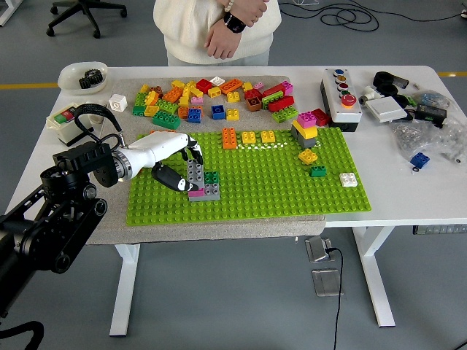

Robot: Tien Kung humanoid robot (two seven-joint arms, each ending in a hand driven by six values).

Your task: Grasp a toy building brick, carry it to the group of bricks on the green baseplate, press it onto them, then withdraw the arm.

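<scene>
Head view: the left hand (179, 164) pinches the grey brick (195, 173) on the green baseplate (277, 182). Likely light, rigid, slippery plastic, it is best gripped by its flat sides.

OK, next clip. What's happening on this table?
The robot's left hand is closed on a grey brick, holding it on a small cluster of bricks near the left end of the green baseplate. Loose bricks lie piled beyond the plate. A person stands at the far side, hands clasped, touching nothing. The right arm is not in view.
</scene>
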